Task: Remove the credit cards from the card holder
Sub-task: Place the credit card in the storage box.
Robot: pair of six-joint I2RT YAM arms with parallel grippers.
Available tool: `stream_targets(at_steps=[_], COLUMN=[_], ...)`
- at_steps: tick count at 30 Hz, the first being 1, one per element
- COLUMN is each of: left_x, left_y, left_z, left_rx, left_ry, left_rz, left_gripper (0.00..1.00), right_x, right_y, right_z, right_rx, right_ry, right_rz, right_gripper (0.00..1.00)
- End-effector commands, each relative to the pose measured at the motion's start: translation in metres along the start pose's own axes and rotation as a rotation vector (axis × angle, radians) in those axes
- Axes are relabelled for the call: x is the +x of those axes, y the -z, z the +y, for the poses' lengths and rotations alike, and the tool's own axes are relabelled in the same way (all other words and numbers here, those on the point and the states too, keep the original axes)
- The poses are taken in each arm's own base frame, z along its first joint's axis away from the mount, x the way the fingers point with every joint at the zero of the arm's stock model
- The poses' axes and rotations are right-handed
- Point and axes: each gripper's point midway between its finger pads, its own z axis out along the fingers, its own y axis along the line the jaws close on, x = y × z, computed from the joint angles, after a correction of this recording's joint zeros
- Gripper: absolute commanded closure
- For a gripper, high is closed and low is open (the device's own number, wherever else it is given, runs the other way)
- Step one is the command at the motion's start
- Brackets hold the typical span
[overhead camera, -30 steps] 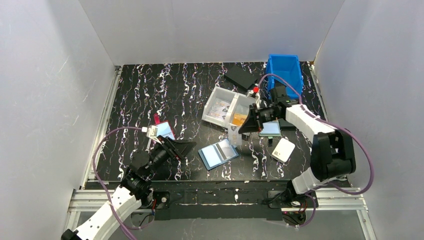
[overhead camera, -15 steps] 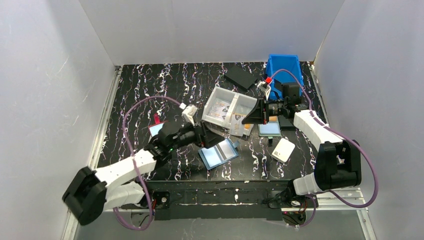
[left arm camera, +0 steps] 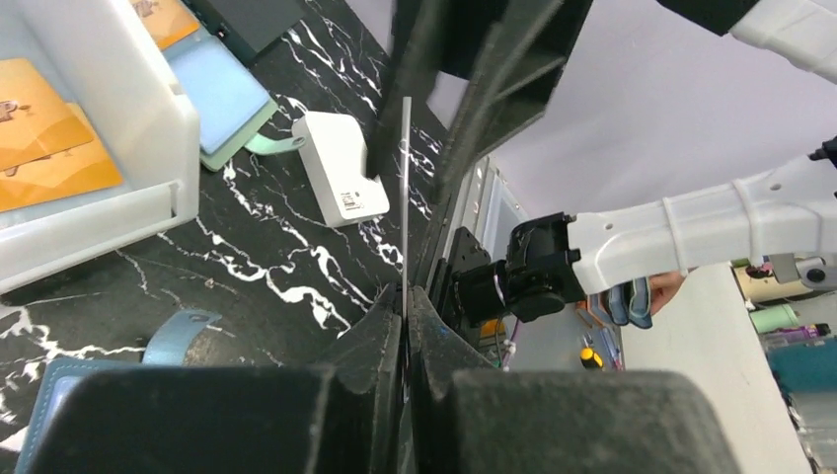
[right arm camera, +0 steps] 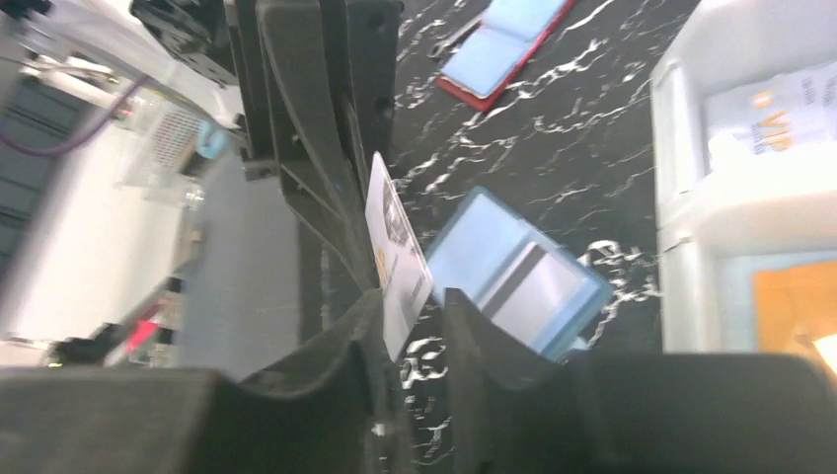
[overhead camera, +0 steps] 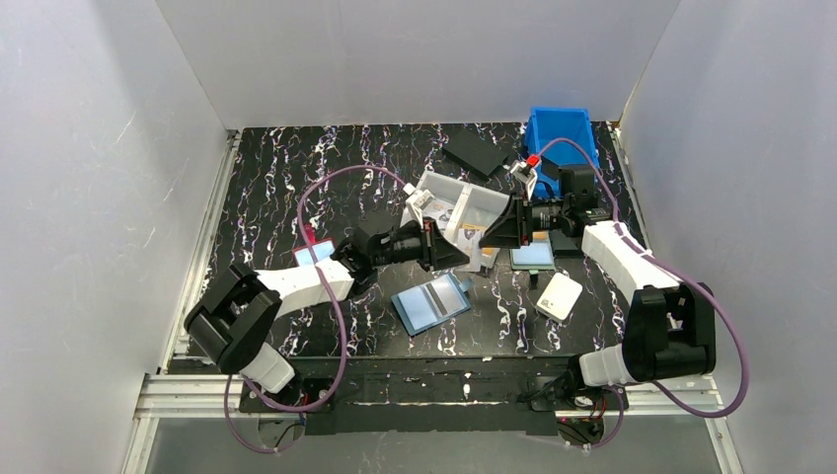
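Observation:
The light-blue card holder (overhead camera: 431,303) lies open and flat on the black table, near the front middle; it also shows below the right gripper (right arm camera: 513,276). Above it the two grippers meet tip to tip. A pale credit card (left arm camera: 406,178), edge-on in the left wrist view, stands upright in my left gripper (left arm camera: 407,291), which is shut on its lower edge. The same credit card (right arm camera: 395,257) leans against one finger of my right gripper (right arm camera: 413,301), whose jaws stand slightly apart, with a gap on the card's other side.
A white divided bin (overhead camera: 449,212) with orange cards sits just behind the grippers. A blue bin (overhead camera: 563,138) stands at the back right. A red-edged holder (overhead camera: 318,255), a teal holder (overhead camera: 533,255) and a small white box (overhead camera: 560,295) lie around.
The left arm swung in from the near left to the middle and shut on the card. The right gripper, which held the card shut, has parted its jaws a little.

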Motion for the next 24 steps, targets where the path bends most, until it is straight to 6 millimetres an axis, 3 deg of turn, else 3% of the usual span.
stream_targets(at_steps=[1,3,7,12,15,19,24], left_x=[-0.004,-0.005,0.007,-0.034,-0.057,-0.08,-0.091], left_y=[0.024,0.042,0.09,0.133,0.139,0.131,0.117], left_z=[0.009,0.021,0.045,0.056,0.068,0.077,0.078], left_rx=[0.003,-0.045,-0.228,-0.391,-0.44,-0.456,-0.402], left_ry=[-0.039,-0.074,-0.338,-0.542,-0.642,-0.764,-0.924], left_rz=[0.033,0.102,0.468,0.883,1.007,1.077,1.102], left_gripper=[1.0,1.0,1.0,1.0,1.0,1.0,1.0], right_x=[-0.004,0.0,0.001,0.001,0.003,0.001,0.003], right_y=[0.007,0.016,0.038,0.053,0.054,0.065,0.067], right_z=[-0.018,-0.029,-0.044,-0.053,-0.054,-0.061,-0.065], right_rx=[0.156,0.234,0.331,0.361,0.36,0.396,0.396], right_ry=[0.115,0.172,0.172,0.13,0.122,0.111,0.097], right_rz=[0.0,0.038,0.034,-0.006,-0.012,-0.036,-0.042], right_gripper=[0.49,0.34,0.24,0.23,0.23,0.23,0.23])
